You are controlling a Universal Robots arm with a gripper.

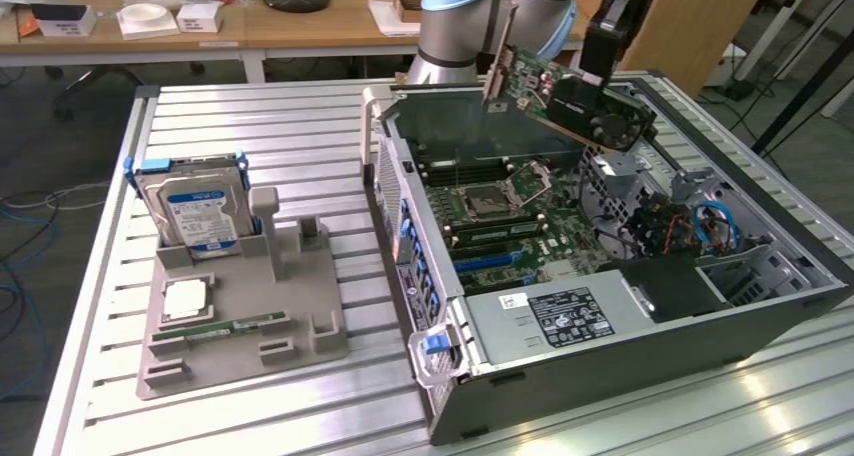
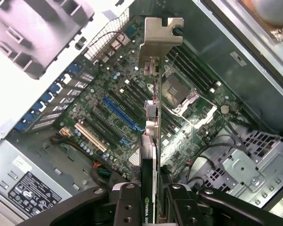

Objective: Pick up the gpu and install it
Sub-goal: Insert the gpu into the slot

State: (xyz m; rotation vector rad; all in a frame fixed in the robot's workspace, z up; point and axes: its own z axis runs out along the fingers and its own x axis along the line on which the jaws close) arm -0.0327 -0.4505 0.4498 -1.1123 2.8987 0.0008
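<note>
Claw (image 2: 153,205) status: closed on the gpu (image 1: 561,88). You have 2 fingers (image 2: 128,203) pinching the card's upper edge from either side, with the card touching nothing else.

Gpu position: in the air, tilted, above the open computer case (image 1: 641,356). It hangs over the end of the case nearest the tabletop's (image 1: 267,126) far edge. Its silver end bracket (image 2: 160,35) sits at the exterior view's left end of the card, and the fan (image 1: 618,126) is at the other end.

From the wrist you look down the card edge-on. The motherboard (image 1: 494,216) lies below and apart from it, blue slot (image 2: 122,115) included. Card not yet seated in any slot.

Case lies on its side with the open face up, toward the exterior view's right of the tabletop. The power supply (image 1: 561,316) is at its near end.

Beside the case, toward the exterior view's left, you have a grey holder (image 1: 240,361). It carries 1 hard drive (image 1: 200,211) standing upright and 1 RAM stick (image 1: 220,328) lying flat.
</note>
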